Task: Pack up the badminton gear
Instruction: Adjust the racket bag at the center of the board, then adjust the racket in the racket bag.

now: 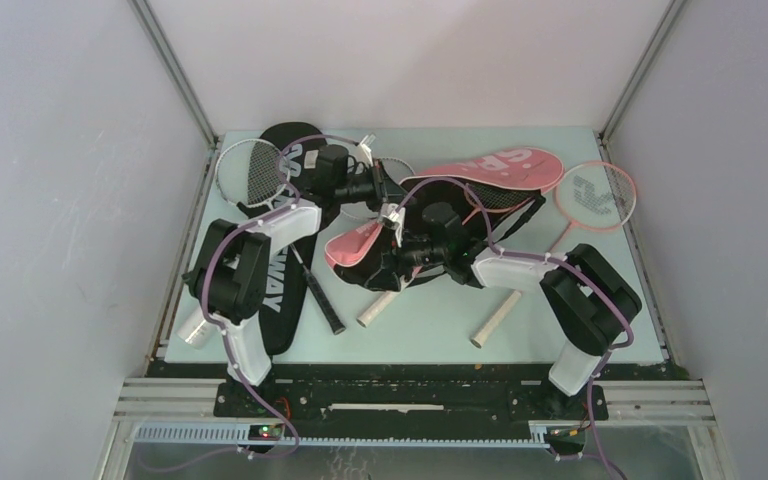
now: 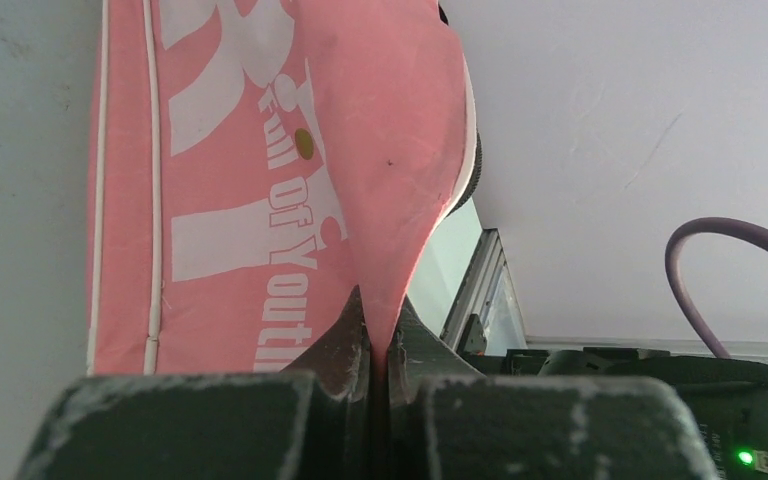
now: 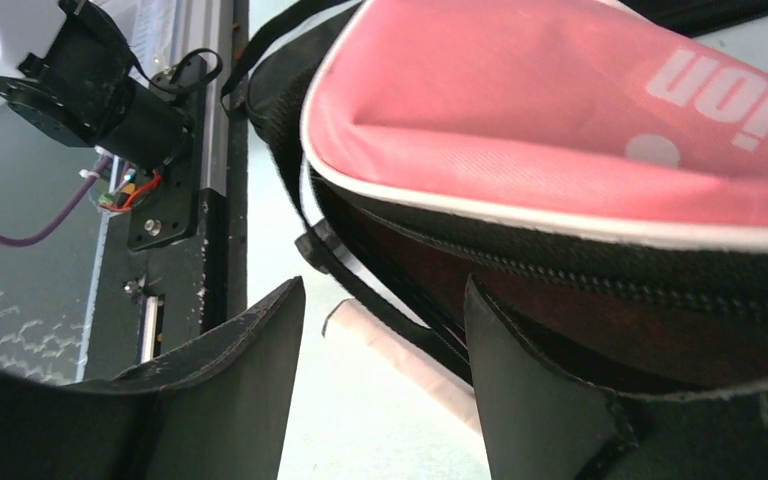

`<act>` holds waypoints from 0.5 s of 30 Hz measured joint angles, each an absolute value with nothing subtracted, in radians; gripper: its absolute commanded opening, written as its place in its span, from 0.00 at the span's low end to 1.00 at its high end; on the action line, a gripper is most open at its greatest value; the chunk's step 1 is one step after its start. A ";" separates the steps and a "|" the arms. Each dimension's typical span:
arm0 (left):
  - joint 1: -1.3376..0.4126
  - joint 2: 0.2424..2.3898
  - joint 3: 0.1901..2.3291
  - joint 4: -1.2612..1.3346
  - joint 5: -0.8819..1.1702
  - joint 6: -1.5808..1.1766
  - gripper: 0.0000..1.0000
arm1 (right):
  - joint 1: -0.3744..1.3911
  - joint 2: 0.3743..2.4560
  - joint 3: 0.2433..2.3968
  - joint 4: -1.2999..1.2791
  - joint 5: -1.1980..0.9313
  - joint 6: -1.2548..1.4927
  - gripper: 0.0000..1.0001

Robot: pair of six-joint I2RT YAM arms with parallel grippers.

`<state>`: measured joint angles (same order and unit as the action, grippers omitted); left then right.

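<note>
the pink racket cover (image 2: 260, 200) read "full of yout", the end hidden; the left gripper (image 2: 380, 352) pinched its fabric, and the right gripper (image 3: 385, 350) had its jaws apart beside it.

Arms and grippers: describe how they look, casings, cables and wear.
The left arm and right arm have white shell links between black joint housings, with purple cables looped along them. The left gripper and right gripper have dark wedge-shaped fingers, scuffed pale at the edges.
</note>
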<state>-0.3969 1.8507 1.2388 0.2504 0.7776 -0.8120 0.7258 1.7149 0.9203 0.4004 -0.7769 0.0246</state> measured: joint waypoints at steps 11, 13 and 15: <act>-0.397 1.883 1.239 0.276 0.806 -0.823 0.00 | 0.752 1.715 0.961 0.366 -0.820 0.025 0.55; -0.396 1.883 1.239 0.276 0.813 -0.823 0.00 | 0.762 1.715 0.972 0.342 -0.818 0.014 0.54; -0.396 1.883 1.239 0.276 0.819 -0.823 0.00 | 0.772 1.715 0.989 0.317 -0.813 0.004 0.51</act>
